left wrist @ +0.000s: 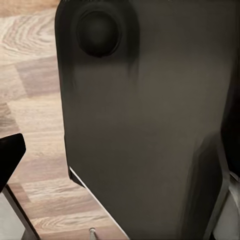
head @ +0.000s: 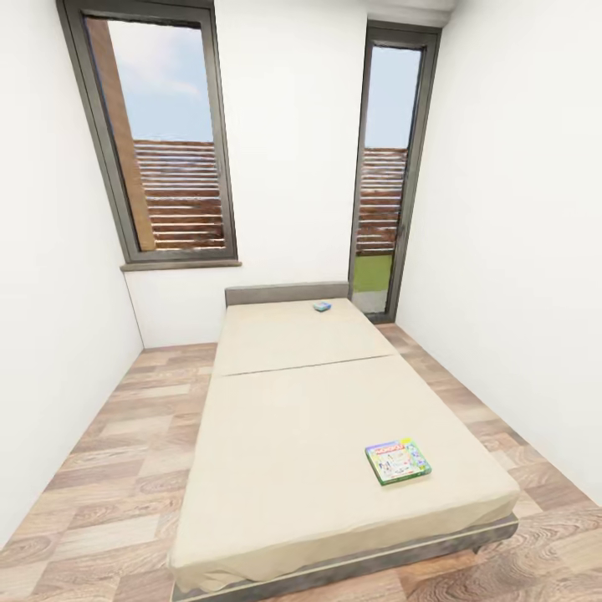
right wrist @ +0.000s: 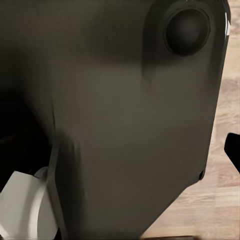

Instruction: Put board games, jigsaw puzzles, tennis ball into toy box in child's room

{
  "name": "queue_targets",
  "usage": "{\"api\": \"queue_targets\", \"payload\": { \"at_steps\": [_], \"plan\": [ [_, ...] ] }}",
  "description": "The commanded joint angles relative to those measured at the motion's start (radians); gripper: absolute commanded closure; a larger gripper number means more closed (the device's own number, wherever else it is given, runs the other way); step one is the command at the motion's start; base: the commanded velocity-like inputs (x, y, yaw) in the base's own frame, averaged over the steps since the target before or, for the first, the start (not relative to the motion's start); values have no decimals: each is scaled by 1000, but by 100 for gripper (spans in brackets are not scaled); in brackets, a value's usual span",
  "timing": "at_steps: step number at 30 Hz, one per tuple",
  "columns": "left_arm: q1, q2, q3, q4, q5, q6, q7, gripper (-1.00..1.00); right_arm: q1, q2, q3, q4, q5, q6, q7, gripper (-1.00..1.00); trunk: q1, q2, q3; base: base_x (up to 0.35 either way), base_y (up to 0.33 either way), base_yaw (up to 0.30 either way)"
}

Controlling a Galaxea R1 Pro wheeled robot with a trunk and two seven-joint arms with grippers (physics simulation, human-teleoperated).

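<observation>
- A low wide bed with a plain beige mattress (head: 334, 435), a dark grey frame and a low grey headboard stands lengthwise in the head view, its headboard against the far white wall.
- A thin flat board game box with a green edge and a white colourful cover (head: 398, 461) lies flat on the mattress, near the foot of the bed and towards its right side.
- A second, small blue flat box (head: 323, 306) lies on the mattress just in front of the headboard, right of its middle; it is too small to read its print, though it looks like the other board game.
- A seam crosses the mattress between the two boxes, so they lie well apart.
- A wood plank floor (head: 109, 468) runs along both sides of the bed.
- Two tall dark-framed windows (head: 163, 134) sit in the far wall, one to the left of the headboard and a narrower one to its right, with a brown slatted fence outside.
- In the left wrist view a large dark grey body panel of the robot (left wrist: 150, 125) blocks most of the sight, with plank floor beside it.
- The right wrist view is likewise taken up by a dark panel (right wrist: 115, 120).
- I cannot tell whether either pincer is spread or pressed together.
</observation>
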Motion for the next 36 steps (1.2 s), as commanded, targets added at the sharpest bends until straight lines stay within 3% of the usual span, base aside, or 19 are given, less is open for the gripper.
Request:
{"api": "queue_targets", "payload": {
  "at_steps": [1,19,27,36],
  "plan": [
    [0,0,0,-1,1,2,0,-100,0,0,0,0,-1,1,0,-100,-4,7,3,0,0,0],
    [0,4,-3,-1,0,-12,0,-100,0,-2,-1,0,-1,0,0,-100,-73,133,59,0,0,0],
    [0,8,-3,0,1,-169,0,-100,0,-6,-1,0,2,-1,0,-100,-104,189,84,0,0,0],
    [0,16,7,-1,5,-212,1,-100,0,-8,0,0,5,-1,0,-100,-138,252,112,0,0,0]
  ]
}}
